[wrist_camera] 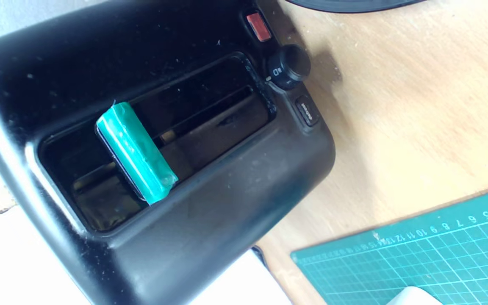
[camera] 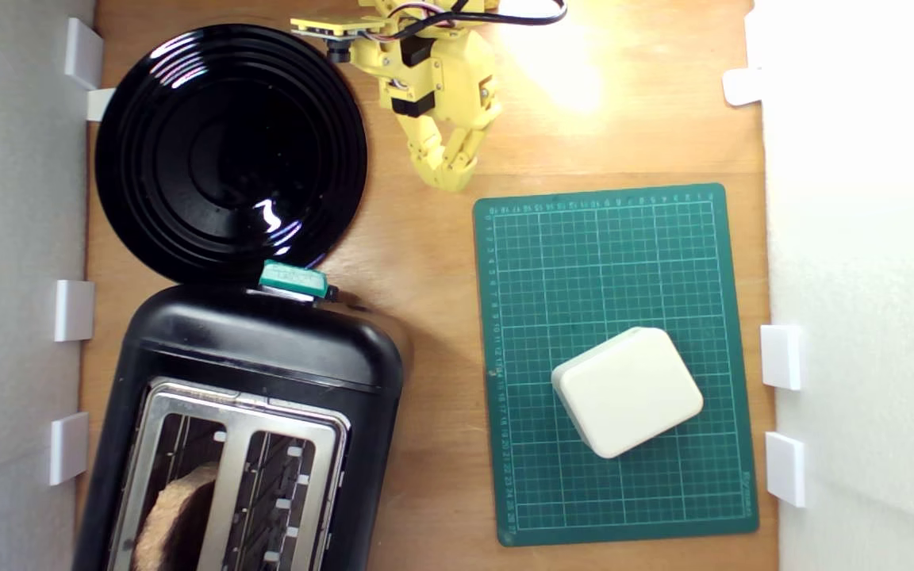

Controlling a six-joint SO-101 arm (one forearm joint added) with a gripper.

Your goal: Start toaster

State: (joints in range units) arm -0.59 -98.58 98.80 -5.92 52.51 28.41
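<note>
**Toaster lever untouched**

My claw (camera: pixel 447 176) hangs with its fingers together, empty, over the wooden table (camera: pixel 425 262). The black toaster (camera: pixel 266 357) sits at seven o'clock in the exterior view, its teal lever (camera: pixel 292 279) facing me, bread (camera: pixel 179 515) in one slot.

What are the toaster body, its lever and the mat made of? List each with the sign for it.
Toaster body: likely glossy black plastic; rounded moulded corners and soft highlights. Its top plate looks like brushed metal, silvery and reflective.
Lever: dark tab seemingly wrapped in teal tape; wrinkles and a loose edge show.
Mat: probably matte green vinyl or rubber cutting mat, with a printed grid and numbers.
</note>
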